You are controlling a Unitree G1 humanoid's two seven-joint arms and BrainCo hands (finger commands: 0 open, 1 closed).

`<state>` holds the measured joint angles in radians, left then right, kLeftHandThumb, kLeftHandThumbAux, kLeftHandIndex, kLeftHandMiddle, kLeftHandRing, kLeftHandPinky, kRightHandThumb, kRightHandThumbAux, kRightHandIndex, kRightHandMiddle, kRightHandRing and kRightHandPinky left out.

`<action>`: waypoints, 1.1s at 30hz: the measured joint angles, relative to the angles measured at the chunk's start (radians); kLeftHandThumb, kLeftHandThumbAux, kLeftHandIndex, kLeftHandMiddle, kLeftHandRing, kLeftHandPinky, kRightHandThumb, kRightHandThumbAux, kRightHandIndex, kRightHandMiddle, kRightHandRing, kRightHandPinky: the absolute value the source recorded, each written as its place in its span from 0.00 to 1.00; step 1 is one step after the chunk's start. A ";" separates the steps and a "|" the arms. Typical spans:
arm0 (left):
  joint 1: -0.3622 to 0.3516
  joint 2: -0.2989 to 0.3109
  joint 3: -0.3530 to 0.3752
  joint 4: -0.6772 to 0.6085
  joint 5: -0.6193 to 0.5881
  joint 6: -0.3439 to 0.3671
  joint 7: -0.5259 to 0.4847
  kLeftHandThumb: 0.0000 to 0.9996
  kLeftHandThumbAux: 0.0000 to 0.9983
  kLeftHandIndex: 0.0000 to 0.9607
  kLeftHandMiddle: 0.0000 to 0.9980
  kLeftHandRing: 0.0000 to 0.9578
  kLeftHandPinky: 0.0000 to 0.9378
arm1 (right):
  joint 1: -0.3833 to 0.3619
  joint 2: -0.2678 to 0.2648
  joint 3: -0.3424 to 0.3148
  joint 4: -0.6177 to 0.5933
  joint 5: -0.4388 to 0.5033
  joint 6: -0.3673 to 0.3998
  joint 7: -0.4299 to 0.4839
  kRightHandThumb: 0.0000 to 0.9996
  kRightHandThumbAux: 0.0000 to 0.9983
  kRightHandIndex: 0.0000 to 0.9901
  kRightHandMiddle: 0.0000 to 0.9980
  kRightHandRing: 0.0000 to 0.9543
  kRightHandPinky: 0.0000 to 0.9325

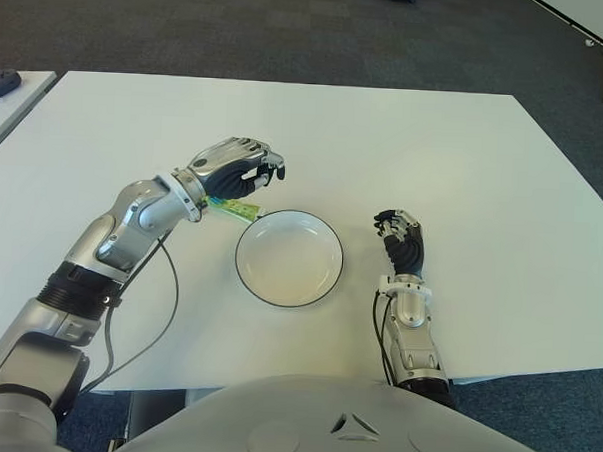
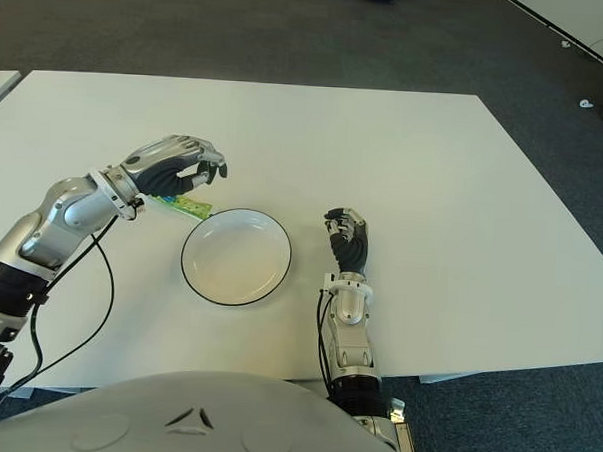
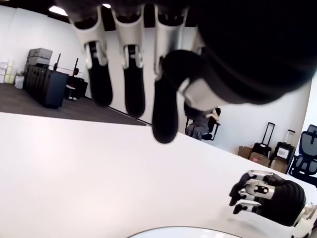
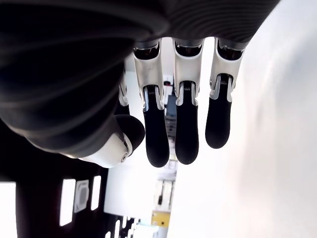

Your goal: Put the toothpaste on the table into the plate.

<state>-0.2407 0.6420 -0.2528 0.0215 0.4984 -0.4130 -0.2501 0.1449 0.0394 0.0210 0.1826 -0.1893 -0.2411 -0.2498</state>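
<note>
Left hand (image 1: 236, 168) over toothpaste (image 1: 240, 212) — beside plate (image 1: 289, 258) rim.

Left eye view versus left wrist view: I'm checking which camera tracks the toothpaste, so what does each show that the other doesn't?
Only the left eye view shows the toothpaste, green, poking out under the left hand next to the plate's rim, with the whole plate. Only the left wrist view shows that hand's fingers from close by, nothing visible between them, and the room behind. Both show the table, the plate's rim and the idle right hand on the plate's right.
</note>
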 measured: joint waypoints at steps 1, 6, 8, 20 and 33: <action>0.000 0.006 0.000 0.002 0.015 0.004 -0.001 0.84 0.67 0.43 0.57 0.71 0.68 | 0.000 0.000 0.000 0.000 0.000 0.000 0.000 0.71 0.73 0.43 0.48 0.48 0.49; -0.013 0.051 -0.006 0.075 0.117 0.039 -0.008 0.84 0.66 0.42 0.56 0.67 0.62 | 0.001 0.001 0.000 0.000 0.000 -0.002 0.000 0.71 0.73 0.43 0.48 0.48 0.49; -0.018 0.063 -0.010 0.102 0.157 0.061 -0.012 0.84 0.66 0.42 0.56 0.66 0.61 | 0.001 0.000 -0.001 0.000 0.000 -0.002 -0.001 0.71 0.73 0.43 0.48 0.48 0.48; -0.079 0.094 -0.114 0.231 0.374 0.113 -0.011 0.67 0.30 0.10 0.22 0.21 0.21 | 0.002 0.001 0.000 0.001 0.000 -0.009 0.001 0.71 0.73 0.43 0.47 0.47 0.49; -0.145 0.093 -0.196 0.382 0.464 0.121 0.020 0.56 0.24 0.00 0.01 0.00 0.03 | 0.004 -0.001 0.001 -0.008 -0.006 -0.010 -0.005 0.70 0.73 0.43 0.46 0.47 0.48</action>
<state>-0.3853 0.7348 -0.4491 0.4033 0.9629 -0.2924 -0.2297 0.1493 0.0381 0.0221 0.1743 -0.1955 -0.2506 -0.2546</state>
